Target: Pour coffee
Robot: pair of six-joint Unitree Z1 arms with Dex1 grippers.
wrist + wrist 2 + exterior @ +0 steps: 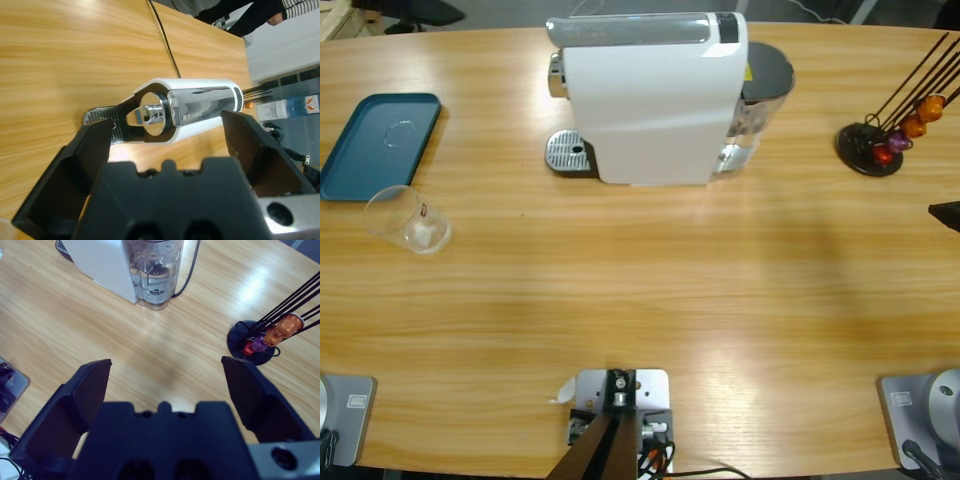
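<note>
Left wrist view, fingers (90, 150) wide apart, empty, right (167, 385) same

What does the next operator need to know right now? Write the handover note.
Left end effector: open, empty, facing the coffee machine's spout end.
Right end effector: open, empty, above bare table, looking toward the water tank and capsule holder.
Glass cup: standing upright beside the blue tray, no coffee visible in it.
Drip grate: nothing on it.
Done: nothing visible.
Left: set the cup on the drip grate, get coffee, pour.
</note>
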